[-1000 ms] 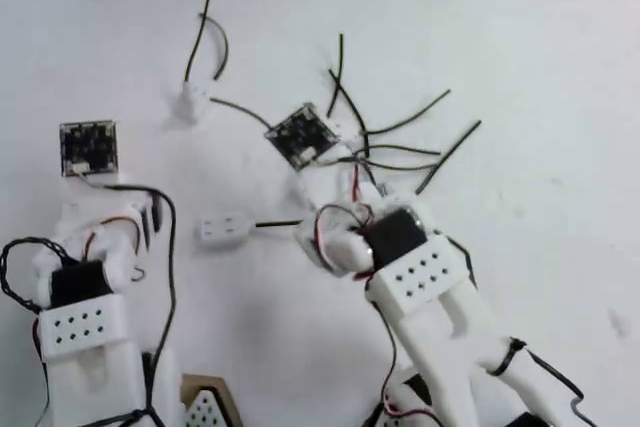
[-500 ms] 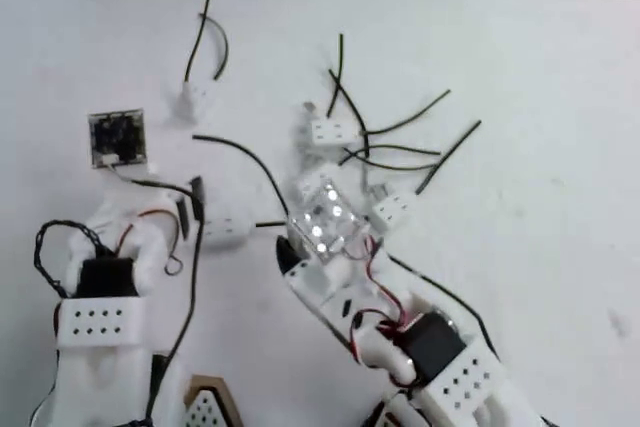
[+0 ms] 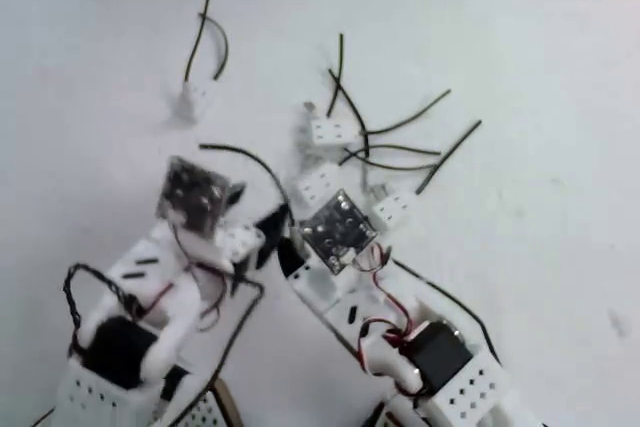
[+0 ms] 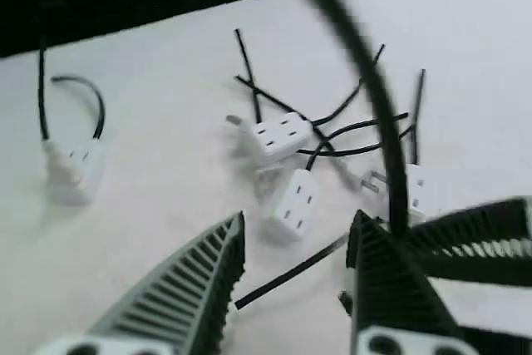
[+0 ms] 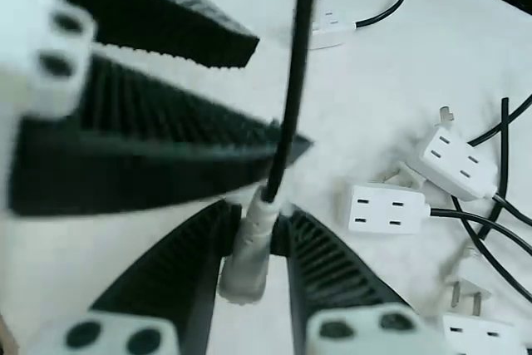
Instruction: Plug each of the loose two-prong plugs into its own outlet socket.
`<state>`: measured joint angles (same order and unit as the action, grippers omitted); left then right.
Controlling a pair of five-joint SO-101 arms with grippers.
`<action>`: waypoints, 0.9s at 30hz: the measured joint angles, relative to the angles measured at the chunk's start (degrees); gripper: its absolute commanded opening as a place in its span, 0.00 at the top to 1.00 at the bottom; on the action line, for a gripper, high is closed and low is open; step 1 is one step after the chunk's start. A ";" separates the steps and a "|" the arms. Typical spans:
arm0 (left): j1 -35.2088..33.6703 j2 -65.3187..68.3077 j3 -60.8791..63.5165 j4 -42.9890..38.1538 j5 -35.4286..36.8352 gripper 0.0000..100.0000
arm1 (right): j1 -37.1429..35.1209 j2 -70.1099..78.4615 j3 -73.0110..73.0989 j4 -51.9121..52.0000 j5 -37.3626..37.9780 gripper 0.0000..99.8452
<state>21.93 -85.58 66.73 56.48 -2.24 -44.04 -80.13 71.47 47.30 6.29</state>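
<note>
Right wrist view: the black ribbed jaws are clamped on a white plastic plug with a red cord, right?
The cord is black, not red. The right wrist view shows the black ribbed jaws clamped on the white plastic plug.

Left gripper (image 4: 298,234) gapes wide, right gripper (image 5: 258,220) is clamped (the two close together).

My gripper (image 4: 299,222) stands wide open above the white counter (image 4: 166,106). Between its fingers I see a white outlet block (image 4: 293,203). A second block (image 4: 281,135) lies just behind it, among thin black wires (image 4: 345,110). A third block (image 4: 73,168) lies well apart. A thick black cord (image 4: 353,47) crosses close in front.
</note>
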 measured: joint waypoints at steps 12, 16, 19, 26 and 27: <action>7.21 -18.37 7.03 5.10 -8.97 0.79 | -0.26 0.09 0.44 0.18 0.09 0.98; -0.88 -18.02 7.38 5.10 -8.62 0.79 | 2.02 0.00 0.35 0.09 0.09 0.98; -9.14 -18.29 7.65 5.10 -8.70 0.79 | 4.75 0.00 0.35 0.09 -1.67 0.98; -21.19 -12.75 7.91 6.33 -18.37 0.67 | 9.67 7.21 0.35 -3.60 -3.08 0.98; -22.42 -9.41 7.91 6.33 -19.78 0.66 | 10.46 9.49 0.35 -4.92 -3.08 0.98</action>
<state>-0.48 -94.99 74.64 62.81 -22.02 -33.58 -70.64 71.82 42.37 3.21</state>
